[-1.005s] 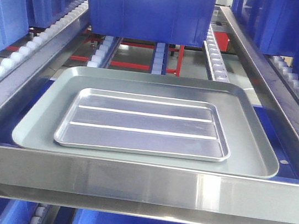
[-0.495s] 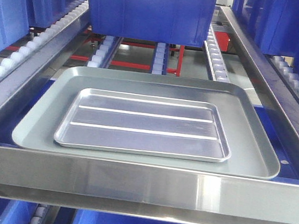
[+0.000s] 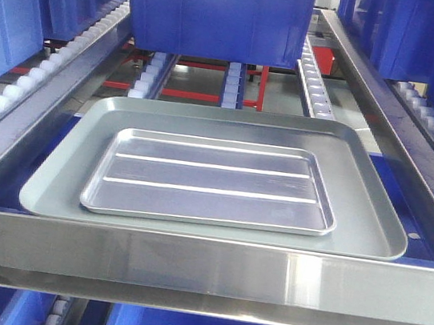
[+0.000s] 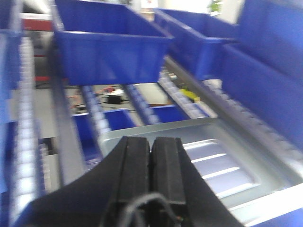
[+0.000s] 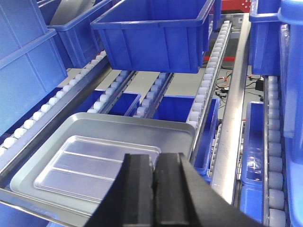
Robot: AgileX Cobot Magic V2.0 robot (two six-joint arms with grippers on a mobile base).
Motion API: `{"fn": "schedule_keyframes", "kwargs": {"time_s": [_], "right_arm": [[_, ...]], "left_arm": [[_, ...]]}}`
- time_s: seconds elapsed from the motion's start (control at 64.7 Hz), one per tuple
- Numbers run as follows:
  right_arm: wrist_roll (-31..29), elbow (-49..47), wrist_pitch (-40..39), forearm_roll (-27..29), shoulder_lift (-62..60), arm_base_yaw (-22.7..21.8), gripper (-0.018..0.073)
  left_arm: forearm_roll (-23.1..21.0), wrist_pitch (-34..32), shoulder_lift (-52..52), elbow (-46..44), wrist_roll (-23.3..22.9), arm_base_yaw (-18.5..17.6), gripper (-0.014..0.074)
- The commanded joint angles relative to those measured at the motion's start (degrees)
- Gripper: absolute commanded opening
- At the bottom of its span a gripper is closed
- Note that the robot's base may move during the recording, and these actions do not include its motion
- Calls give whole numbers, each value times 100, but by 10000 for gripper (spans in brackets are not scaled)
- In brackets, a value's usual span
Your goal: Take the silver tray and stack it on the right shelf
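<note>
The silver tray point(image 3: 212, 181), shiny with two raised ribs, lies flat inside the larger dull grey tray point(image 3: 371, 216) on the roller shelf. The shelf's polished front crossbar point(image 3: 202, 269) has a screw near each end. No gripper shows in the front view. In the left wrist view my left gripper point(image 4: 152, 142) is shut and empty, above the near left part of the grey tray point(image 4: 137, 130); the silver tray point(image 4: 222, 168) lies to its right. In the right wrist view my right gripper point(image 5: 154, 158) is shut and empty, over the silver tray's point(image 5: 90, 165) right end.
A blue bin point(image 3: 214, 12) stands on the rollers behind the trays. More blue bins point(image 3: 8, 12) line both sides and the level below. White-wheel roller tracks point(image 3: 313, 83) and steel side rails point(image 3: 385, 113) flank the trays.
The view has shifted very slightly, so the trays sit a touch further right in the front view. The left wrist view is motion-blurred. Nothing has been gripped.
</note>
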Motion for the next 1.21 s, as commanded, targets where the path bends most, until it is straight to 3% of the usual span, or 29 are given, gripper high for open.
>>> {"fn": "schedule_keyframes", "kwargs": {"time_s": [0.0,0.155,0.278,0.387,0.479,0.588,0.851,1.191], "right_arm": [[-51,-157,-461,-125,47,2,56],[-51,-157,-461,-125,47,2,56],[-51,-157,-455,-125,47,2,56],[-51,-157,-440,-125,47,2,56],[-51,-157,-440,-125,47,2,56],[-51,-157,-428,-125,47,2,56],[-51,-157,-422,-125,47,2,56],[-51,-157,-422,-125,47,2,56]], "left_arm": [[-174,-445,-71,39,156,583,-101],[-509,-467,-698,718,367,1817,-101],[-926,-710,-724,1277,1045,2291,-101],[-915,-1367,-724,1825,1073,2320,-101],[-903,-2317,-724,2352,1073,2320,-101],[-673,-2298,-737,2318,1002,2245,-101],[-686,-2455,-737,2318,993,1839,-101],[-686,-2455,-737,2318,993,1824,-101]]}}
